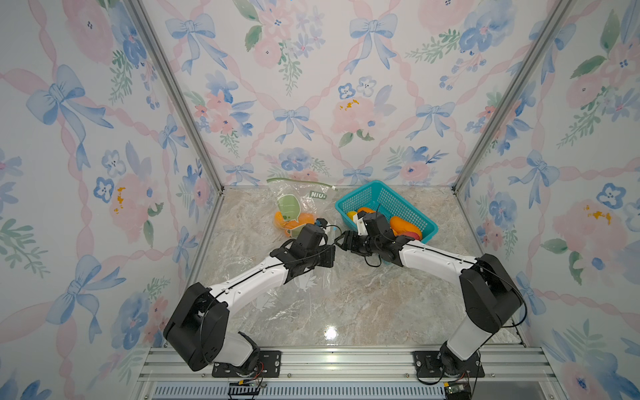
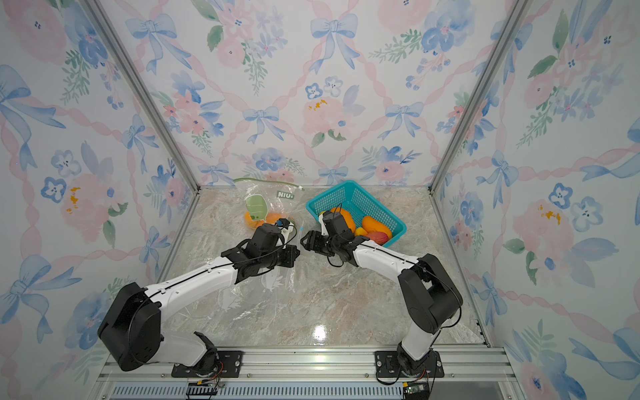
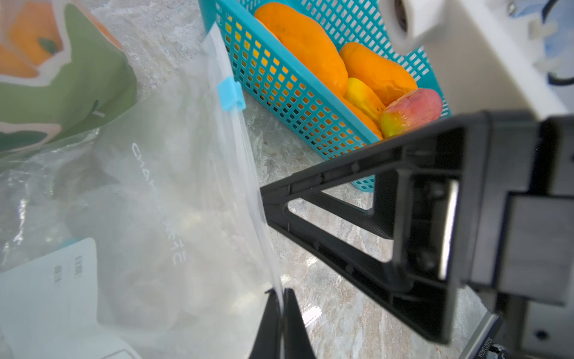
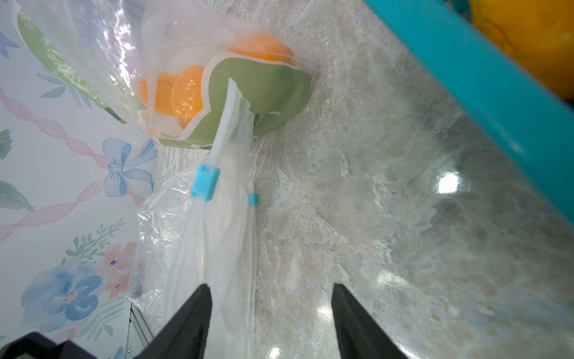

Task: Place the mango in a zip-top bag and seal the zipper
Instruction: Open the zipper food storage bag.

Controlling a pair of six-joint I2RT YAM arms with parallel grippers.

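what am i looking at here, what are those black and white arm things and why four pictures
These are two robot arms mounted at the near edge of a marble-look table, each ending in a two-fingered gripper. Two pictures look down on the whole booth; the other two come from cameras on the wrists, so they are close-ups. On the table stands a teal basket of mangoes, and a second bag holding orange fruit lies at the back. The left gripper is shut, pinching the top edge of a clear zip-top bag with a blue slider. The right gripper is open, that edge showing between its jaws.
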